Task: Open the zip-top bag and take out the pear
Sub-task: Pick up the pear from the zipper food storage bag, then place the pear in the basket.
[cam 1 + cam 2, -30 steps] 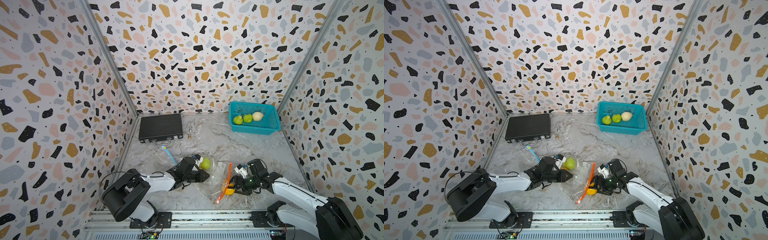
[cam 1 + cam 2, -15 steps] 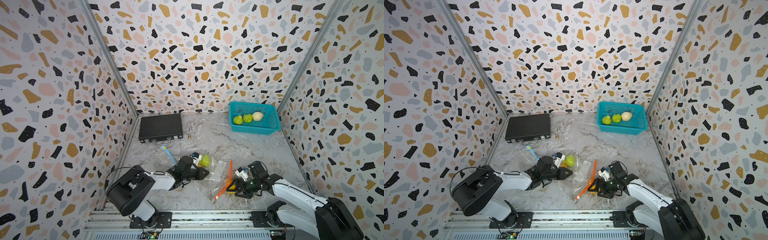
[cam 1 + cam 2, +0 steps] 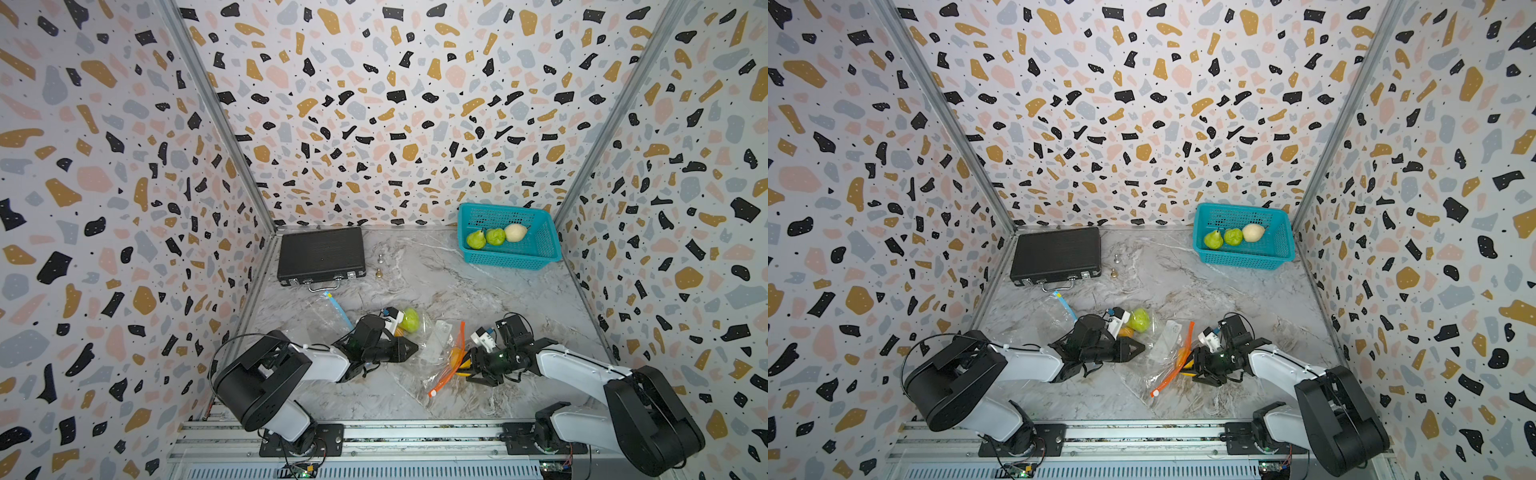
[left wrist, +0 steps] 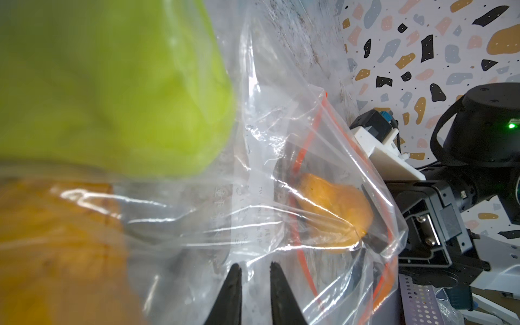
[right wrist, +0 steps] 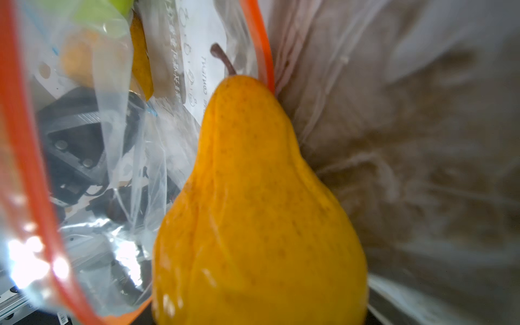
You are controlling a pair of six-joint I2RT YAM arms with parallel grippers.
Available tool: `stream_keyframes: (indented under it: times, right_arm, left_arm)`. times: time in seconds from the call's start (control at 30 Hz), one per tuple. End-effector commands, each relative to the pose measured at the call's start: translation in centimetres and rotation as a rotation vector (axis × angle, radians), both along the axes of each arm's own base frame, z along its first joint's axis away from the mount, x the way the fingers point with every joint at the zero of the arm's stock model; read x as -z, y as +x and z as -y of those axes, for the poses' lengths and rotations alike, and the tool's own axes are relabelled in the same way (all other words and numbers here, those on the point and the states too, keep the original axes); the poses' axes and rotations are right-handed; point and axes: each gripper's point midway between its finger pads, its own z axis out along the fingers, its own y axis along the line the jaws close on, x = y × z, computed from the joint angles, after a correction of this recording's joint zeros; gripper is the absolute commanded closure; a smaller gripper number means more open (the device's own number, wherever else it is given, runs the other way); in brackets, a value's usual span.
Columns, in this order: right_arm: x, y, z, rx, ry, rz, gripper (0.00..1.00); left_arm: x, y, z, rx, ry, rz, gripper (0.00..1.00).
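Orange zip strip (image 3: 451,361) of the zip-top bag (image 3: 432,349) stands parted. Against a second ago, bag and left arm have shifted a little, the right arm clearly, and the right gripper (image 3: 469,363) stays at the mouth. The yellow pear (image 5: 253,211) is inside the bag, right at that gripper; whether it is clamped, cannot tell. Left gripper (image 4: 254,271) is nearly closed, pinching bag film as an anchor. Judgement: opening done, extraction pending a firm hold
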Motion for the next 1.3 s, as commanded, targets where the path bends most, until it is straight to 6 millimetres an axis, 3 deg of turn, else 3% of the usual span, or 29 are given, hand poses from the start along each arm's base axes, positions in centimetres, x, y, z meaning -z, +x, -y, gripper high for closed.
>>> stream_keyframes:
  times: [0.0, 0.1, 0.47, 0.63, 0.73, 0.83, 1.0, 1.17, 1.27]
  right_arm:
    - [0.3, 1.3, 0.5, 0.019, -0.049, 0.041, 0.41]
    - [-0.3, 1.1, 0.8, 0.011, -0.068, 0.059, 0.49]
    - [-4.0, -0.4, 3.0, 0.026, -0.129, 0.152, 0.57]
    - [-8.0, 1.9, 3.7, 0.043, -0.164, 0.271, 0.57]
    - [-10.4, 4.8, 4.0, 0.056, -0.197, 0.345, 0.56]
    - [-13.2, 9.2, 5.0, 0.099, -0.249, 0.432, 0.55]
    - [-17.5, 19.2, 8.3, 0.23, -0.319, 0.528, 0.55]
    - [-17.7, 29.9, 12.3, 0.424, -0.294, 0.526, 0.53]
    - [-16.5, 36.1, 14.3, 0.474, -0.3, 0.511, 0.42]
  left_arm:
    - [5.2, -2.8, -3.3, -0.04, 0.16, -0.186, 0.79]
    - [4.9, -2.8, -3.3, -0.037, 0.16, -0.18, 0.79]
    - [3.0, -2.2, -2.9, -0.027, 0.146, -0.143, 0.79]
    - [2.3, -2.2, -2.8, -0.017, 0.147, -0.132, 0.79]
    - [1.8, -2.2, -2.8, -0.015, 0.138, -0.126, 0.79]
    - [1.1, -2.2, -2.9, -0.013, 0.136, -0.114, 0.79]
    - [-1.0, -2.4, -2.5, 0.008, 0.109, -0.086, 0.78]
    - [-3.8, -2.4, -1.9, 0.025, 0.044, -0.065, 0.78]
    - [-6.1, -2.6, -1.6, 0.03, -0.009, -0.047, 0.75]
